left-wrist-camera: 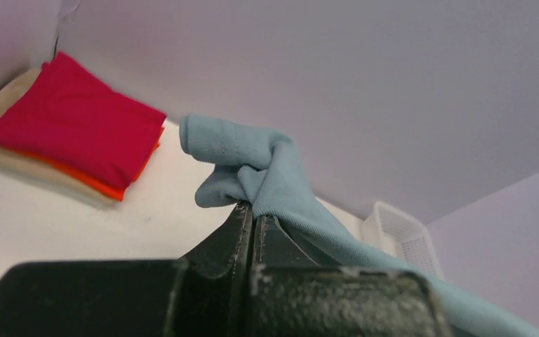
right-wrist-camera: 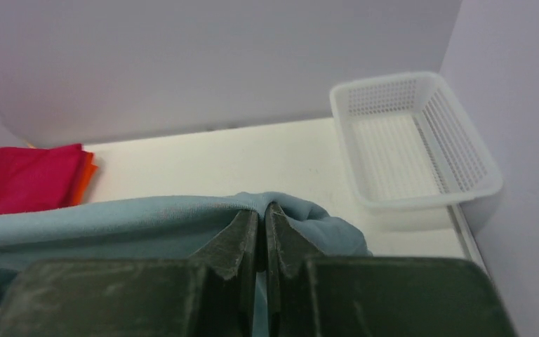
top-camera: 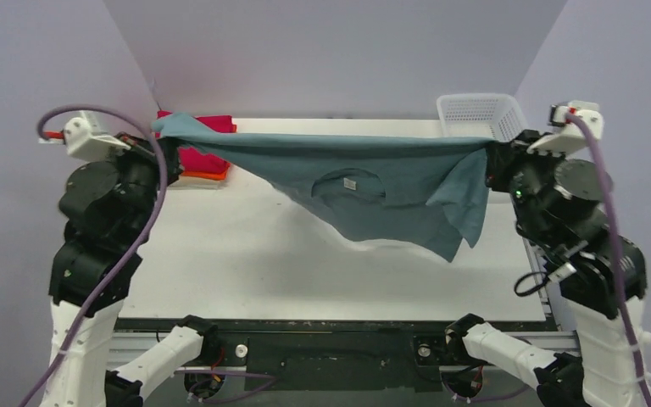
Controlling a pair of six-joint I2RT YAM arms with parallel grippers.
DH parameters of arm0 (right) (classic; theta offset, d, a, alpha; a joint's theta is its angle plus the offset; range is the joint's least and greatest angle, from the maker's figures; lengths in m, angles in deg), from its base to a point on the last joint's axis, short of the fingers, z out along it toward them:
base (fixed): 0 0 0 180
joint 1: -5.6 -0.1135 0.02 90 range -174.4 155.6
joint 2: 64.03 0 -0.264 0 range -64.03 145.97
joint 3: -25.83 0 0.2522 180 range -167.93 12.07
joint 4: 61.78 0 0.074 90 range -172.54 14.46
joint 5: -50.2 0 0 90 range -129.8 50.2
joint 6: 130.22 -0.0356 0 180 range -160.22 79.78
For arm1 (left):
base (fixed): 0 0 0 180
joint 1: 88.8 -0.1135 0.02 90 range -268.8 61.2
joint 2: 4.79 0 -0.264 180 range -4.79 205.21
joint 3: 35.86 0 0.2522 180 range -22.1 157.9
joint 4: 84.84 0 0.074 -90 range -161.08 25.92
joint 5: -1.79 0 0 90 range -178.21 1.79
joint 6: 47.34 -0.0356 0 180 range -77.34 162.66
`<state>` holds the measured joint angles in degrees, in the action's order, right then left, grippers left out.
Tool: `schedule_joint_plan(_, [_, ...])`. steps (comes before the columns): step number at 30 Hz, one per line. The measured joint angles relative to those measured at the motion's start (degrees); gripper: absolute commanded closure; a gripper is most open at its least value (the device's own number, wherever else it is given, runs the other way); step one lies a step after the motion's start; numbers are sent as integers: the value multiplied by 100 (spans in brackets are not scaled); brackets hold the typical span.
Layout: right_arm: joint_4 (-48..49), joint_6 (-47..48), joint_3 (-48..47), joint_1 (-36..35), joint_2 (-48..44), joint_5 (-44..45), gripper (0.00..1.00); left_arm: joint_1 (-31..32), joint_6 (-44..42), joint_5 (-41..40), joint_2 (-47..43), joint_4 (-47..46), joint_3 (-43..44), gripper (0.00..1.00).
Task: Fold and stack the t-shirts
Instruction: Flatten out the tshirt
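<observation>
Left jaws and right jaws each clench one end of the teal-blue t-shirt [top-camera: 364,174], stretched mid-frame above the white surface [top-camera: 246,254]. Folded crimson tee [left-wrist-camera: 77,126], orange tee [left-wrist-camera: 102,184] and beige tee [left-wrist-camera: 7,156] sit stacked upper left.

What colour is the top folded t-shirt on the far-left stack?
Crimson red folded t-shirt, clearest in the left wrist view.

Soft, even, fairly bright light fills all three views. From above, the teal t-shirt [top-camera: 373,186] casts only a faint, diffuse shadow on the white desk [top-camera: 246,254]. In the wrist views the left gripper [left-wrist-camera: 254,219] and right gripper [right-wrist-camera: 262,214] look close and slightly blurred; the backgrounds are sharper.
</observation>
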<state>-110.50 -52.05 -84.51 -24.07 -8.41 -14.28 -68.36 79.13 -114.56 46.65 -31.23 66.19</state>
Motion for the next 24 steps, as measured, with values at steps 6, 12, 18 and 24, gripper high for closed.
schedule_joint_plan(6, [-326, 68, -894, 0, -420, -870, 100, 0, -391, 374, -295, -63, 903, 100])
schedule_joint_plan(12, [-533, 140, -1093, 0, -444, -1163, 100, 0, -595, 651, -380, -170, 1106, 100])
schedule_joint_plan(18, [-623, 439, -1047, 4, 116, -640, 100, -76, -761, 529, 481, -514, 1128, 100])
schedule_joint_plan(24, [-551, 789, -1552, 647, 1556, -636, 100, -1274, -625, 1434, 2210, -787, 1445, 100])
